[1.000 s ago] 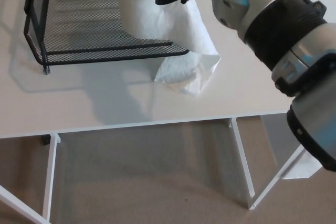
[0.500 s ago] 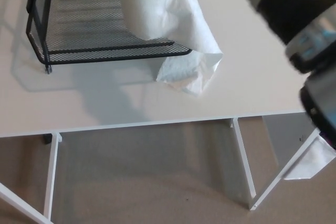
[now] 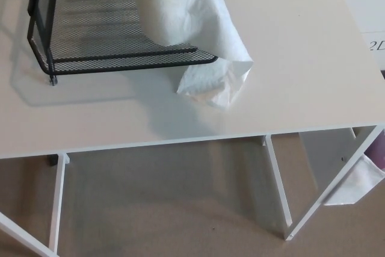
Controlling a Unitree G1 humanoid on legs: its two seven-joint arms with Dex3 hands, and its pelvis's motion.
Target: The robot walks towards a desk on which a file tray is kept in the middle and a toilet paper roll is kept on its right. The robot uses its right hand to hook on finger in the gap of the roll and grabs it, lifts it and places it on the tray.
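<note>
Toilet paper roll (image 3: 165, 10) upright on the mesh file tray (image 3: 120, 63), neither hand in view; its loose tail (image 3: 219, 58), draped over the rim onto the tabletop (image 3: 301, 58), could snag and topple it

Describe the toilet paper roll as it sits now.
The toilet paper roll is white paper, standing upright on the black mesh file tray near its front right corner, its top cut by the picture edge. A loose tail hangs over the tray's front rim and ends crumpled on the desk. No hand touches it.
</note>
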